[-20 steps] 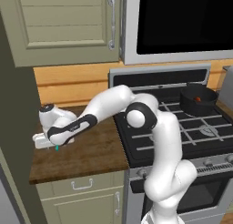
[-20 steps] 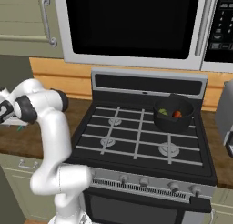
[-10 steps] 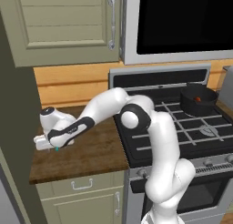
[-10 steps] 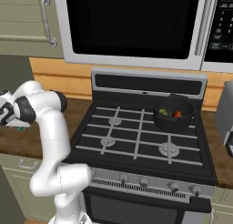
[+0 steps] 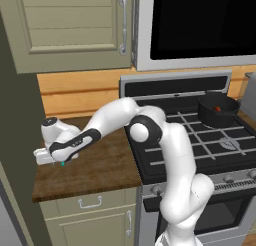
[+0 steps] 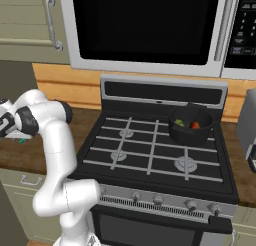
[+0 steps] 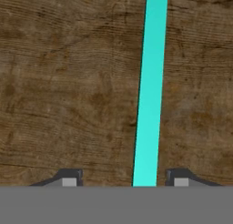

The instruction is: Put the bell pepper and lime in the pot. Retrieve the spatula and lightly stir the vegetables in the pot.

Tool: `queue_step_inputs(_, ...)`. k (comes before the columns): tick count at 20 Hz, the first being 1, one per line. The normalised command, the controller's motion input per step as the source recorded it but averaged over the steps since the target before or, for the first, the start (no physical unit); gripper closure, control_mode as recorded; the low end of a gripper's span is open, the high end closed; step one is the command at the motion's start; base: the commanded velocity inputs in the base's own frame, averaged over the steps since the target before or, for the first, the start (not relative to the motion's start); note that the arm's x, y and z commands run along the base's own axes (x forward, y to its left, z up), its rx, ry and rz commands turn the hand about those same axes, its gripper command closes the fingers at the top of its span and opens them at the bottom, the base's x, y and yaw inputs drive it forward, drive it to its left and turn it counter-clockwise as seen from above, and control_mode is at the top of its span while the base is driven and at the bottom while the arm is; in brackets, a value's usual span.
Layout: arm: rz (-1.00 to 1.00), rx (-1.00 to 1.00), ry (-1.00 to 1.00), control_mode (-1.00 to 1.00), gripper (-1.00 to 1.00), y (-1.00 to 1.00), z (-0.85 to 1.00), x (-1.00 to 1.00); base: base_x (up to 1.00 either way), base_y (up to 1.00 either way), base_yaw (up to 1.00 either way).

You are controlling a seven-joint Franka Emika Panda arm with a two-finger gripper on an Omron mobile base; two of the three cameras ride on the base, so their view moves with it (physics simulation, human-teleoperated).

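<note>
The spatula's teal handle [image 7: 150, 82] lies on the wooden counter and runs straight up the hand view; its cream blade is out of sight. My gripper [image 7: 124, 179] is open and low over the counter, one fingertip on each side of the handle, not touching it. The left base view shows the gripper [image 5: 50, 157] over the counter's left end, with a bit of the teal spatula [image 5: 62, 163] under it. The black pot [image 6: 190, 126] stands on the stove's back right burner, holding the lime [image 6: 179, 123] and the bell pepper [image 6: 194, 125].
The wooden counter [image 5: 100, 165] ends at a dark side wall [image 5: 20, 155] just left of the hand. Cupboards [image 5: 70, 30] hang above it. The stove [image 6: 150, 150] lies to the right, and a grey appliance [image 6: 247, 125] stands at its far right.
The hand has sunk a little towards the counter over the spatula handle. The pot and the vegetables in it have not moved.
</note>
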Motion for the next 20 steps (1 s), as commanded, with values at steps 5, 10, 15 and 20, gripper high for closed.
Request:
queue_step_inputs(5, 0.02, 0.00, -0.01, -1.00, 1.00, -0.35, -0.90, -0.07, 0.00, 0.00, 0.00)
queue_step_inputs(10, 0.01, 0.06, -0.09, -1.00, 1.00, -0.72, -0.78, -0.30, 0.00, 0.00, 0.00)
queue_step_inputs(15, 0.00, 0.05, -0.05, -1.00, 1.00, -0.73, -0.67, -0.21, 0.00, 0.00, 0.00)
queue_step_inputs(20, -0.04, 0.06, -0.01, -1.00, 1.00, -0.60, 0.03, -0.50, 0.00, 0.00, 0.00)
